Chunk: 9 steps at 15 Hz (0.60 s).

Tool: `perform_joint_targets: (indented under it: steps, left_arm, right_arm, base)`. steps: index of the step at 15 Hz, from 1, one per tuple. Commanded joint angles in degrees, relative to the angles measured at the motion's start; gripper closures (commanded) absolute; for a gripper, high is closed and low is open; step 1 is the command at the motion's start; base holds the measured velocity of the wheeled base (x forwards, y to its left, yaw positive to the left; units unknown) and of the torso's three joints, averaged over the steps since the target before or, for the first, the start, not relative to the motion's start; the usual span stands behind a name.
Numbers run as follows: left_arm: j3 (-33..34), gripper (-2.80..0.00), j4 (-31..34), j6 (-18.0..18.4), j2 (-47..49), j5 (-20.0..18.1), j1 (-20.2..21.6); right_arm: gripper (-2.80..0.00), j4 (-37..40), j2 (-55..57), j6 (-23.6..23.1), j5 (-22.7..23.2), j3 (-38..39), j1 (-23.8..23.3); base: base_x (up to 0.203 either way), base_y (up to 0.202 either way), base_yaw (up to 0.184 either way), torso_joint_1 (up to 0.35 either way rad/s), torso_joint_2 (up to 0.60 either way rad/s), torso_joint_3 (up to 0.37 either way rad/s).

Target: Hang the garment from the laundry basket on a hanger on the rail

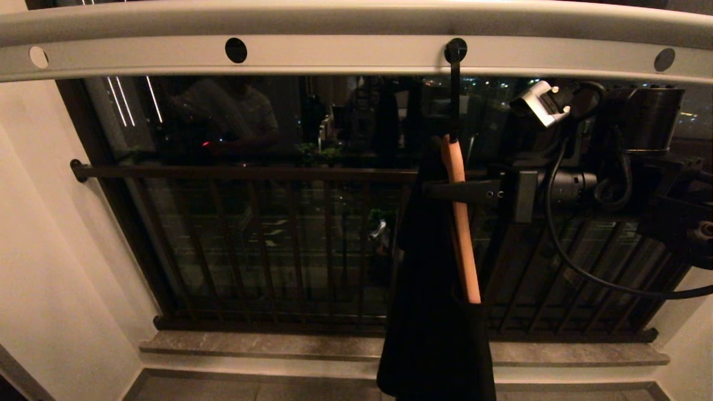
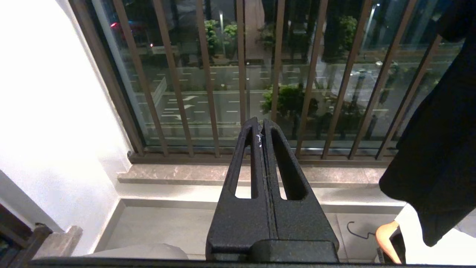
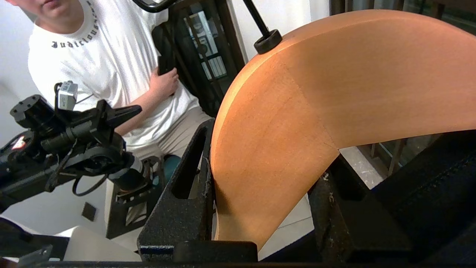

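Hanger hooked on rail, right gripper not yet let go.
Right gripper [image 3: 260,208], right of frame, pinches the wooden hanger [image 1: 460,223] carrying the dark garment [image 1: 434,334]. Hook sits in a hole of the rail [image 1: 334,55], top of frame. Left gripper [image 2: 262,130] pressed together, idle. Left to do: release. Basket unseen.

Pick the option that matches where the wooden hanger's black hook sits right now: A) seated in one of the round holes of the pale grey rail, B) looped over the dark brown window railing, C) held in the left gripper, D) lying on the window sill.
A: in the head view the hanger, with the dark garment on it, hangs by its hook from a hole in the rail, while the right gripper grips the wood.
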Motion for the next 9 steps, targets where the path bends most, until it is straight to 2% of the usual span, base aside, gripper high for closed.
perform_joint_targets:
  steps: [1, 7, 8, 9]
  left_arm:
    - [0.09, 0.0, -0.04, 0.03, 0.05, 0.05, 0.01]
    - [0.09, 0.0, -0.04, 0.03, 0.05, -0.02, 0.01]
    - [0.09, 0.0, -0.04, 0.03, 0.05, 0.05, 0.01]
    - [0.09, 0.0, -0.04, 0.03, 0.05, -0.02, 0.01]
  right_arm:
    - [0.0, -0.2, -0.31, 0.03, 0.36, 0.09, -0.09]
    - [0.0, -0.03, -0.18, 0.2, 0.3, 0.05, -0.04]
    - [-2.8, -0.03, -0.14, 0.2, 0.18, 0.0, 0.0]
    - [-2.8, -0.12, -0.19, 0.29, 0.09, 0.0, 0.0]
  base:
    - [0.0, 0.0, 0.0, 0.0, 0.0, 0.0]
    - [0.0, 0.0, 0.0, 0.0, 0.0, 0.0]
    - [0.0, 0.0, 0.0, 0.0, 0.0, 0.0]
    - [0.0, 0.0, 0.0, 0.0, 0.0, 0.0]
